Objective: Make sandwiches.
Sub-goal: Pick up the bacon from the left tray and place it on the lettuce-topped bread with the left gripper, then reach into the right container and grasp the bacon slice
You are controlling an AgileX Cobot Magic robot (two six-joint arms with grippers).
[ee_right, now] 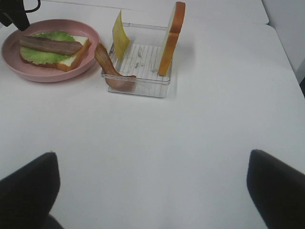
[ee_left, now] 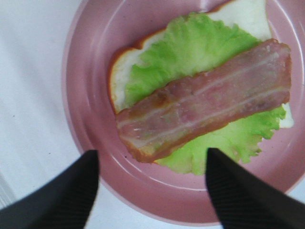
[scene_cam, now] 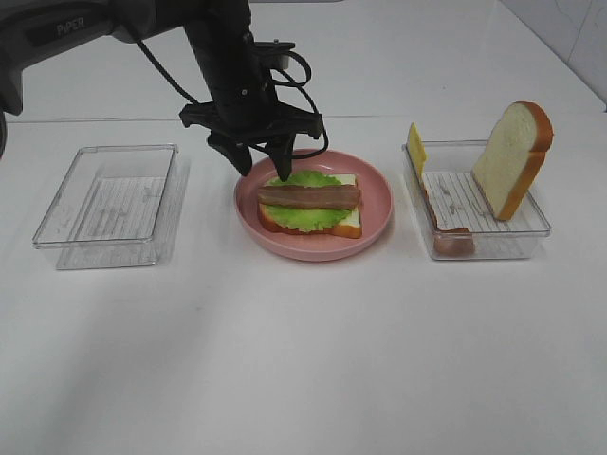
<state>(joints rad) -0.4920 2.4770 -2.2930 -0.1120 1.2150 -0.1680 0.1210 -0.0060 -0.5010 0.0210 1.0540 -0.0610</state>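
Centre frame: black left gripper (scene_cam: 264,169) spread empty over brown bacon strip (scene_cam: 309,196), right gripper (ee_right: 152,191) open too. Bacon's on; next probably pinch upright yellow cheese slice (scene_cam: 415,142).

Pink plate (scene_cam: 377,210); on it, bread (scene_cam: 349,220) white with an orange-brown crust, lettuce (scene_cam: 305,216) bright green, and bacon (scene_cam: 309,196) reddish-brown streaked lengthwise with pale pink. The right tray (scene_cam: 531,227) is clear, its floor lined with fine ribs. It holds yellow cheese (scene_cam: 415,144), a white, orange-crusted upright slice (scene_cam: 512,156) and a reddish-brown second strip (scene_cam: 453,241). The table (scene_cam: 303,360) is white and the left gripper (scene_cam: 263,163) black.
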